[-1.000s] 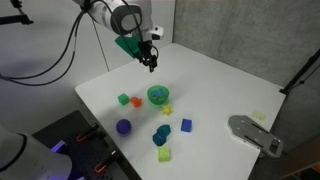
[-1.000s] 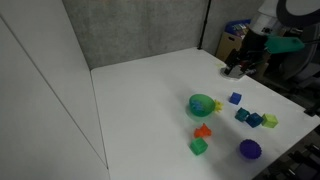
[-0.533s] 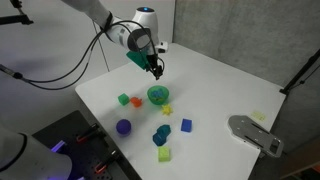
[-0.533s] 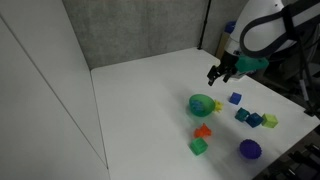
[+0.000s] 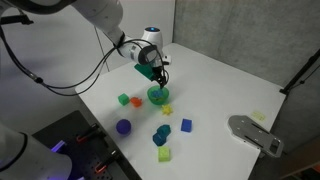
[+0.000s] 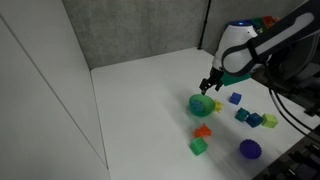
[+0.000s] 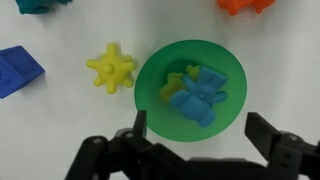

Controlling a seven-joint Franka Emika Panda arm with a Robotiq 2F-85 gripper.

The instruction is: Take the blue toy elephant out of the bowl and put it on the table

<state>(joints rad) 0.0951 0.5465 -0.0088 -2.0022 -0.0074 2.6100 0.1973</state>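
The light-blue toy elephant (image 7: 200, 97) lies inside the round bright-green bowl (image 7: 160, 100) in the wrist view. The bowl stands on the white table (image 5: 220, 85) and shows in both exterior views (image 5: 158, 95) (image 6: 201, 104). My gripper (image 7: 200, 135) is open and empty, hovering well above the bowl. It also shows in both exterior views (image 5: 159, 80) (image 6: 211, 86). The elephant is hard to make out in the exterior views.
A yellow spiky toy (image 7: 110, 68) lies beside the bowl. A blue cube (image 5: 186, 125), teal lumps (image 5: 161, 133), a purple ball (image 5: 123, 127), green blocks (image 5: 164, 154) and an orange piece (image 5: 136, 101) are scattered nearby. A grey device (image 5: 255, 133) sits at the table edge.
My gripper has moved from high above the table down toward the bowl and now hangs above it, still open.
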